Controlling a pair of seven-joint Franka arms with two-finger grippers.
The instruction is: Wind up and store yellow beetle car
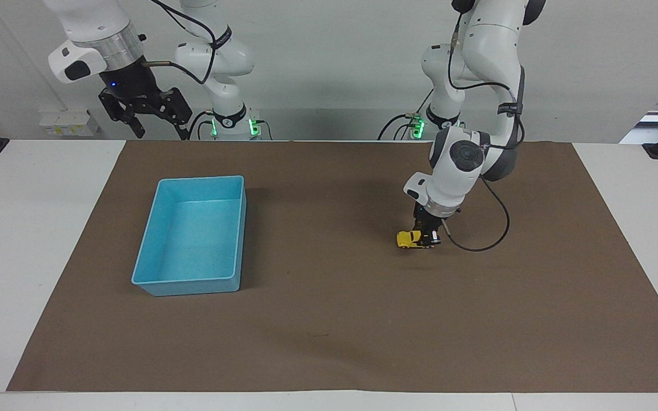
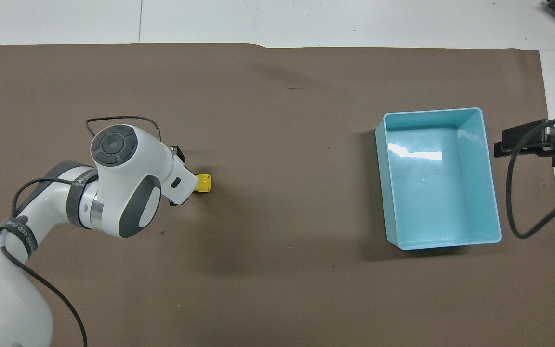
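The yellow beetle car [image 1: 410,239] is a tiny bright yellow toy on the brown mat, toward the left arm's end of the table. My left gripper [image 1: 426,236] points down and is shut on the car's rear, holding it down on the mat. In the overhead view only the car's nose [image 2: 204,183] shows past the left wrist; the gripper itself is mostly hidden there. The blue bin [image 1: 160,280] stands empty toward the right arm's end; it also shows in the overhead view [image 2: 496,237]. My right gripper [image 1: 145,112] waits raised near its base, its fingers spread open.
A brown mat [image 1: 329,331] covers most of the white table [image 1: 26,228]. The left arm's black cable [image 1: 480,246] loops down beside the car. Black stands sit at both table ends near the robots.
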